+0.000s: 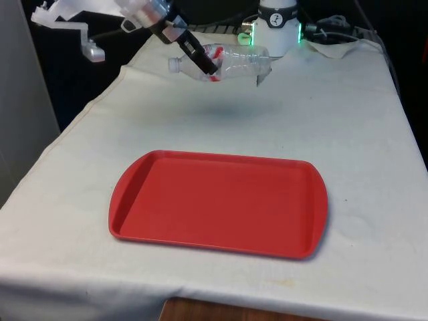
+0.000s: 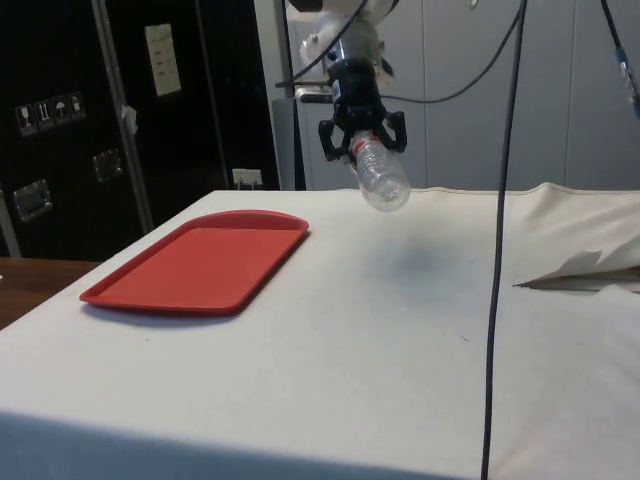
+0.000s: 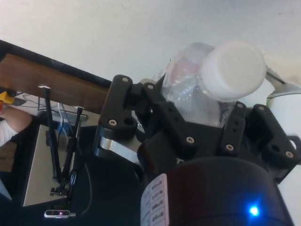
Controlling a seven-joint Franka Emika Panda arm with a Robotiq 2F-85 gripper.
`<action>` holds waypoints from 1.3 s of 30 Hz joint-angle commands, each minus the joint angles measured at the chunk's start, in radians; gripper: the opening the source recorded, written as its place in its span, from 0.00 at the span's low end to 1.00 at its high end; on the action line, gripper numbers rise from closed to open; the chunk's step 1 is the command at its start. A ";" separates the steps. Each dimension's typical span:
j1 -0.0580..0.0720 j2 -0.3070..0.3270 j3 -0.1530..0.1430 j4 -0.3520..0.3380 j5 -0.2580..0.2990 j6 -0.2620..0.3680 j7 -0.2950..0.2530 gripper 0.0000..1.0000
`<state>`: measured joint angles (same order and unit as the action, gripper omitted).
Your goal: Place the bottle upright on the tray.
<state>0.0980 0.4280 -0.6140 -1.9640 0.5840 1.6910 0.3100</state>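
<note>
Your black two-finger claw (image 1: 204,63) is closed around a clear crumpled plastic bottle with a white cap and red label (image 1: 231,61), its fingers (image 2: 331,135) pressed to either side at the label. You have the bottle lying nearly level in the air, well above the white cloth-covered table (image 1: 348,120). The flat red rectangular plastic tray (image 1: 221,204) sits well apart from it.
</note>
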 commanded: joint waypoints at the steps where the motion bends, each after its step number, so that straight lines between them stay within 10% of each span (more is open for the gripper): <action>1: 0.011 -0.014 -0.004 -0.009 -0.008 0.023 0.009 0.00; 39: 0.051 -0.110 0.007 -0.012 -0.107 0.115 0.082 0.00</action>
<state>0.1410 0.3290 -0.6030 -1.9670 0.4840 1.7870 0.3820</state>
